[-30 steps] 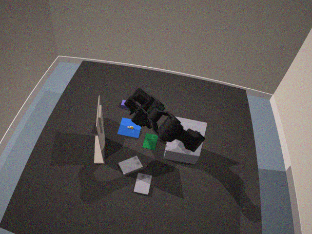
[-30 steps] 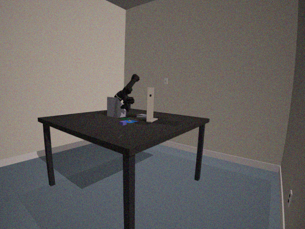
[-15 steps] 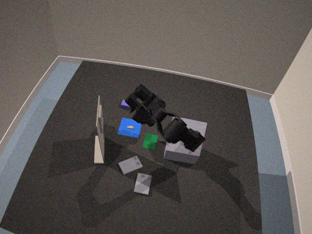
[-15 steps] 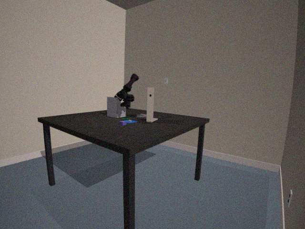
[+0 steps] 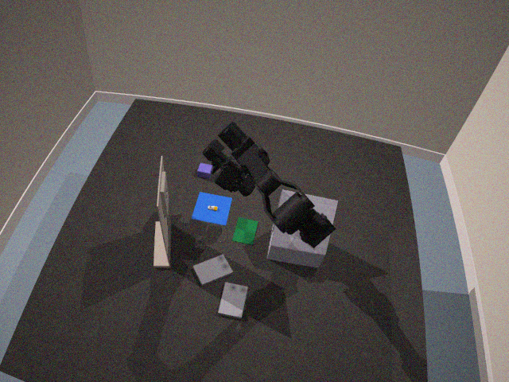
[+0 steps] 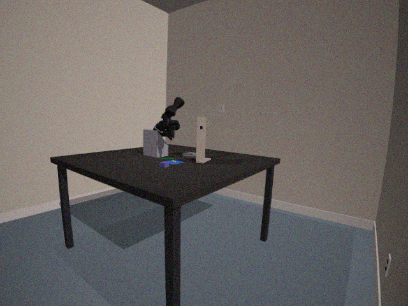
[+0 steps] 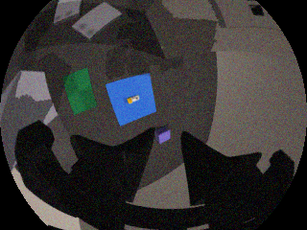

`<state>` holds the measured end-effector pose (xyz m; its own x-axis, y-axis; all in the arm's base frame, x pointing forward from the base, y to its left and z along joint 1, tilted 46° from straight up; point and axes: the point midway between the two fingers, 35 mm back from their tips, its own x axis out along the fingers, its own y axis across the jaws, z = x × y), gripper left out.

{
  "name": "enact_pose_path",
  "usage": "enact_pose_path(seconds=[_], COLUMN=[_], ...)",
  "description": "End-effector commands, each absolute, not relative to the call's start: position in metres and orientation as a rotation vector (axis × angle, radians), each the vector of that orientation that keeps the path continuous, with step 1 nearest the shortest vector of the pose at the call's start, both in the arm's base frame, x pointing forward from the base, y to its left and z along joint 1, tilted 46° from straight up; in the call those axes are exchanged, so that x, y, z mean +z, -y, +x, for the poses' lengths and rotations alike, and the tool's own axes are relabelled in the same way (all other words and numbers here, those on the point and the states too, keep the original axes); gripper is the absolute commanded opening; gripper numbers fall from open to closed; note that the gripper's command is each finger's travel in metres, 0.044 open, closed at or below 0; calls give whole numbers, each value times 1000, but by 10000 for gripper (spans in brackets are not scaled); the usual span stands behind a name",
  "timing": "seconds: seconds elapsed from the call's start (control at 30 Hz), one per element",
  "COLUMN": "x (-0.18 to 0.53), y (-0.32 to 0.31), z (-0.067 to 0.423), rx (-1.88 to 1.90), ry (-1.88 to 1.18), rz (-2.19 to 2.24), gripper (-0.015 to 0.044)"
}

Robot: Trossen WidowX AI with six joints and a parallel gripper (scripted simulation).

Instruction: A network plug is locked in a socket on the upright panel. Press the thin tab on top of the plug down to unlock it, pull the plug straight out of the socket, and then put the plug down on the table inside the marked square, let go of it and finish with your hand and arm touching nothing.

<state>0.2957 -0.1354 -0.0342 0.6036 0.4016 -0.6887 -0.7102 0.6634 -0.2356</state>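
The plug [image 5: 212,208] [image 6: 173,161] [image 7: 133,99], small, white and orange, lies near the middle of the blue square [image 5: 201,216] [image 6: 180,162] [image 7: 144,113], wholly inside its edges. The upright cream panel [image 5: 161,185] [image 6: 201,145] stands beside the square, apart from the plug. My gripper [image 7: 168,132] is open by a part of its range, with nothing between its black fingers. It hangs above the table, clear of the plug and the square. The tab on the plug is too small to make out.
A purple block [image 5: 203,169] [image 6: 164,164] [image 7: 164,136] lies near the blue square, below my fingers. A green patch [image 5: 245,231] [image 7: 81,91] lies between the square and the large grey block [image 5: 296,256] [image 6: 151,143]. Two flat grey boxes [image 5: 212,269] [image 5: 233,300] lie on the table.
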Motion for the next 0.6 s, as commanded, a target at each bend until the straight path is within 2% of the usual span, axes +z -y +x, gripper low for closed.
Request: enact_pose_path(seconds=[0.0, 0.43, 0.57], x=[-22, 16, 16], y=[146, 176, 176], z=[295, 286, 286], rx=[680, 678, 678], ry=[-633, -625, -625], rz=[-538, -540, -540], gripper=[156, 156, 261])
